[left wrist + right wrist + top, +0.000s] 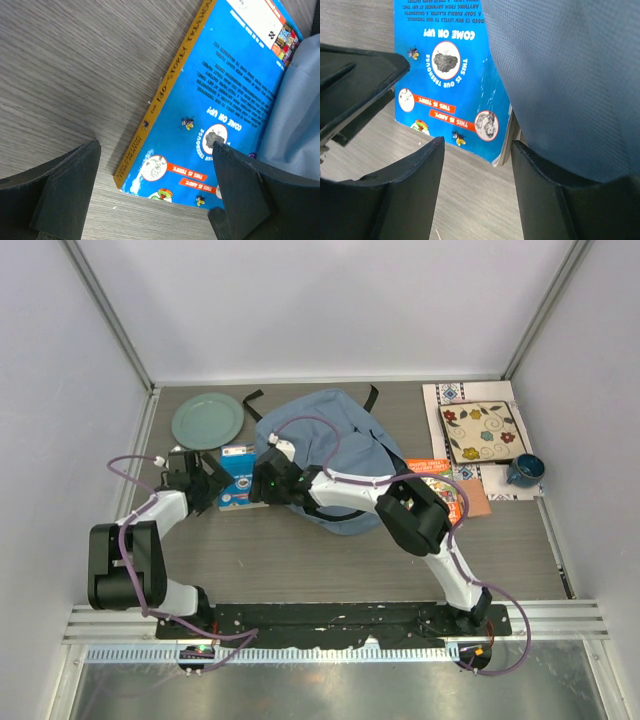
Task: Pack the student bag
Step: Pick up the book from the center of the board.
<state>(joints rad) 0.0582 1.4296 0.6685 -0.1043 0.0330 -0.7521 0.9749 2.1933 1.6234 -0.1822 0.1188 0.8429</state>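
The student bag (330, 445), a soft light-blue backpack with black straps, lies in the middle of the table. A bright blue paperback book (237, 476) lies flat against its left side, and the fabric covers the book's right edge. My left gripper (210, 485) stands open low at the book's left. In its wrist view the gripper (155, 192) straddles the book's (215, 100) near corner, with the bag (300, 110) at the right. My right gripper (258, 487) is open at the book's (445, 65) near right corner. Bare table shows between its fingers, and its right finger (545, 200) sits under the bag's (560, 75) edge.
A green plate (207, 421) lies behind the book. At the right are a patterned mat (446, 395) bearing a flowered square plate (483, 432), a blue mug (524, 470) and an orange book (440, 490) beside the bag. The left gripper's black finger (355, 85) shows in the right wrist view.
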